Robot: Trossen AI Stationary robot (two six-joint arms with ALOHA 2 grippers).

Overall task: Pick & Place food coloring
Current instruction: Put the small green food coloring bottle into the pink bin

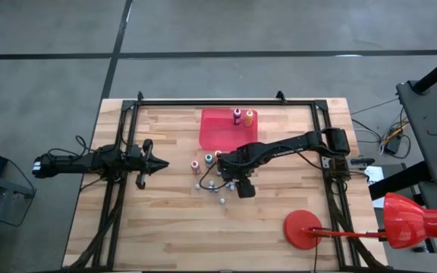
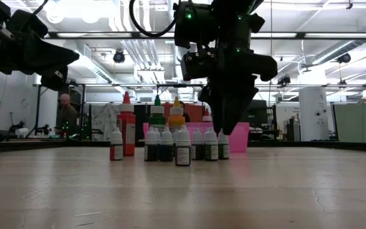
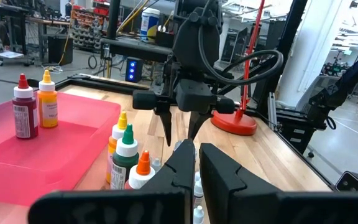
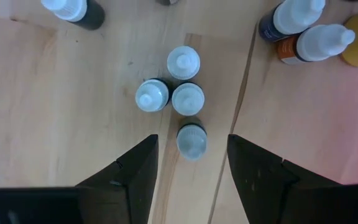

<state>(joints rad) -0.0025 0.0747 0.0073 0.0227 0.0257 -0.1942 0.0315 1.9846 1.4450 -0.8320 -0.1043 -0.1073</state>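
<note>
Several small food coloring bottles (image 2: 170,145) stand upright in a cluster on the wooden table, with taller ones (image 3: 127,158) on the side toward the tray. Two more, one red (image 3: 23,109) and one orange (image 3: 47,99), stand in the flat red tray (image 1: 218,135). My right gripper (image 4: 191,140) points down over the cluster, open. Its fingers stand on either side of one small white-capped bottle (image 4: 191,138), above it and without touching. Three like bottles (image 4: 168,93) stand close beyond that one. My left gripper (image 3: 197,163) waits shut and level at the table's left.
A red round-based stand (image 1: 303,227) sits at the table's near right. Dark frame rails (image 1: 226,100) run along the far edge and both sides. The tray lies at the far middle. A person (image 2: 64,111) is in the room beyond the table.
</note>
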